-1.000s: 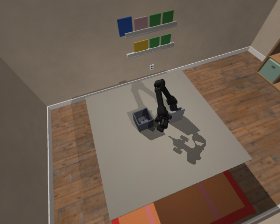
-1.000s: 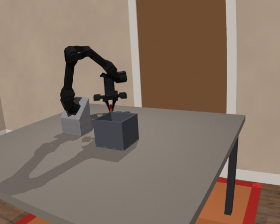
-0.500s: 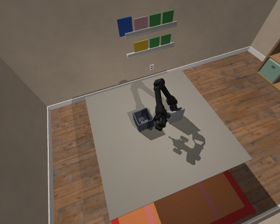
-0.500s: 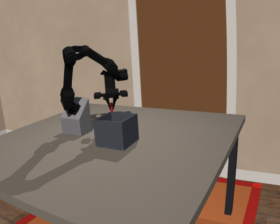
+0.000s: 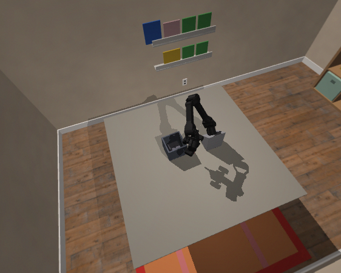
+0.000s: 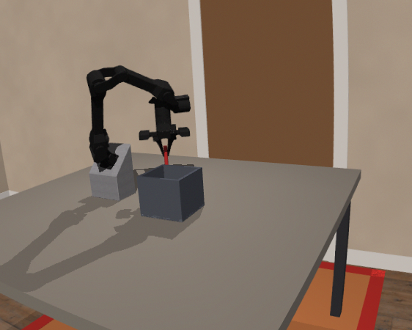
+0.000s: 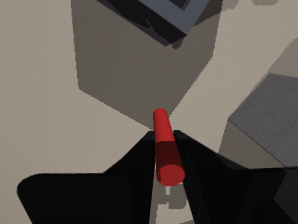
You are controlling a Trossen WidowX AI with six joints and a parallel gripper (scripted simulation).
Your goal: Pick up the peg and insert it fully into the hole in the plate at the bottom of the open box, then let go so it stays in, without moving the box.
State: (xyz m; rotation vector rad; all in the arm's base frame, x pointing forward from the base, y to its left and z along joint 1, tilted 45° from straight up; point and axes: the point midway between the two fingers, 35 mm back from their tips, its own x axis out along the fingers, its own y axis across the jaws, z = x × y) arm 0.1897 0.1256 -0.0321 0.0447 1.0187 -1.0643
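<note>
My gripper (image 6: 165,146) is shut on the red peg (image 6: 166,155) and holds it upright in the air, pointing down. The peg hangs above the table just behind the far rim of the dark grey open box (image 6: 171,197). In the wrist view the peg (image 7: 165,147) sits between my black fingers, and a corner of the box (image 7: 150,17) shows at the top edge. In the top view my gripper (image 5: 191,148) is beside the box (image 5: 173,145), on its right. The plate and hole inside the box are hidden.
The light grey wedge-shaped arm base (image 6: 112,176) stands on the table left of the box, and shows at the right in the wrist view (image 7: 267,120). The table's right edge (image 6: 352,191) is well away from the box.
</note>
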